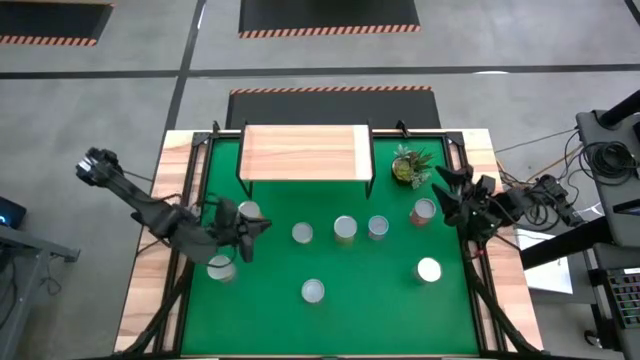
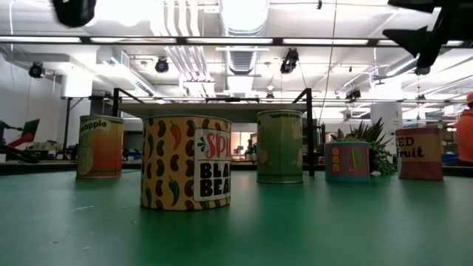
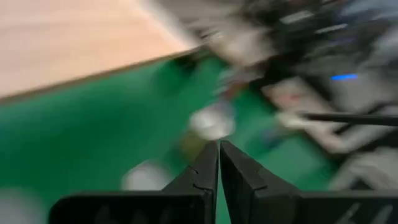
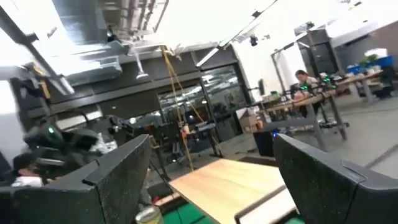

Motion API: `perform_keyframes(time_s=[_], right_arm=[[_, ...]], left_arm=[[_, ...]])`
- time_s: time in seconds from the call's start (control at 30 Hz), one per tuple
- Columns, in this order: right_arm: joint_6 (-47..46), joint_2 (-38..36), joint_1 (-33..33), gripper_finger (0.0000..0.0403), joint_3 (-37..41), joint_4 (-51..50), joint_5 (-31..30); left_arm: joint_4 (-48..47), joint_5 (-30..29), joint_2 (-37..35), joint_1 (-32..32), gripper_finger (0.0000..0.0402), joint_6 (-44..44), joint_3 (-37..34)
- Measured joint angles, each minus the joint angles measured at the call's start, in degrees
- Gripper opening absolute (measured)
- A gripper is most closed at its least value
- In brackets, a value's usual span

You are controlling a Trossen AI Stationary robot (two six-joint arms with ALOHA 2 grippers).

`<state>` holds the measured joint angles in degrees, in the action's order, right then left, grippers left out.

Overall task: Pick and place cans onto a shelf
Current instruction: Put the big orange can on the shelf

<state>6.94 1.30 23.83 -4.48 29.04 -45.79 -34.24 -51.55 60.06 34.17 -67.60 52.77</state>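
Observation:
Several cans stand upright on their bases on the green table: one [image 1: 248, 211] beside my left gripper, one [image 1: 220, 267] nearer the left front, three in a row [image 1: 345, 229], a red one [image 1: 423, 212], and two nearer the front [image 1: 428, 270] [image 1: 313, 291]. The wooden shelf [image 1: 305, 152] stands on black legs at the far middle and also shows in the right wrist view [image 4: 236, 177]. My left gripper [image 3: 219, 152] is shut and empty, raised above the table's left part [image 1: 252, 228]. My right gripper [image 4: 211, 168] is wide open and empty, raised at the right [image 1: 450, 195] near the red can.
A small potted plant [image 1: 410, 167] stands right of the shelf. In the low view the yellow bean can [image 2: 186, 162] is nearest, with an orange can [image 2: 100, 146], a green can [image 2: 279, 145] and a red can [image 2: 420, 153] behind it. Green table shows between the cans.

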Motion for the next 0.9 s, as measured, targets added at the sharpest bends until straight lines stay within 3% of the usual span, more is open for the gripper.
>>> perform_keyframes(time_s=[0.13,0.27,0.4,0.7,0.9], right_arm=[[1.8,0.0,0.0,0.0327,-0.9,0.0,1.8],[3.5,0.0,0.0,0.0327,-1.4,-0.1,1.8],[3.7,0.0,0.0,0.0327,-1.5,0.0,1.8],[-0.8,0.0,0.0,0.0327,-1.5,-4.8,1.8],[-5.7,0.0,0.0,0.0327,-1.5,-8.4,1.8]], left_arm=[[-32.1,5.0,6.7,-0.1,0.0000,-24.9,8.8],[-47.1,13.7,11.9,-0.2,0.0000,-38.6,11.9],[-47.3,18.5,13.0,-1.8,0.0000,-39.4,11.9],[-34.0,21.4,9.2,-10.2,0.0000,-27.2,6.0],[-33.8,22.1,9.2,-15.2,0.0000,-24.4,3.6]])
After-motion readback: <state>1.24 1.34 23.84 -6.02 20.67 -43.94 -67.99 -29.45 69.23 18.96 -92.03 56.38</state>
